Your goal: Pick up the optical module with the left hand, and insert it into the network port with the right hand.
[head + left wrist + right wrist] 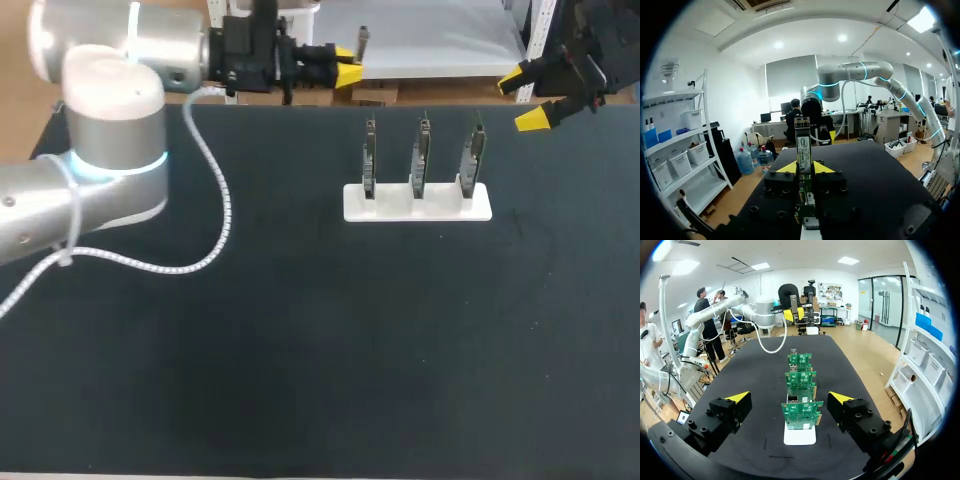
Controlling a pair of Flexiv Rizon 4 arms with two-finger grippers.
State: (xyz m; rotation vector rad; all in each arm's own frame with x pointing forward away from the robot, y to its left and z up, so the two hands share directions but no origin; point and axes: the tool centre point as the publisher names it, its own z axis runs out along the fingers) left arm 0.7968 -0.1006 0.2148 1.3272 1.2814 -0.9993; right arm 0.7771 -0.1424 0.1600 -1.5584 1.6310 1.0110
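The left gripper (804,167) is clamping the module (803,142) between its fingers; the right gripper (789,397) is hanging spread wide, boards (801,379) ahead.

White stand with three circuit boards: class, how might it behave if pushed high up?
The white stand looks low and narrow, so it probably slides easily. Its circuit boards stand tall and upright, so a high push might tip it.

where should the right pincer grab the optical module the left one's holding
Probably the free end of the optical module, which sticks out past the left pincer tips; bring the open right pincer in from ahead, closing across its narrow sides.
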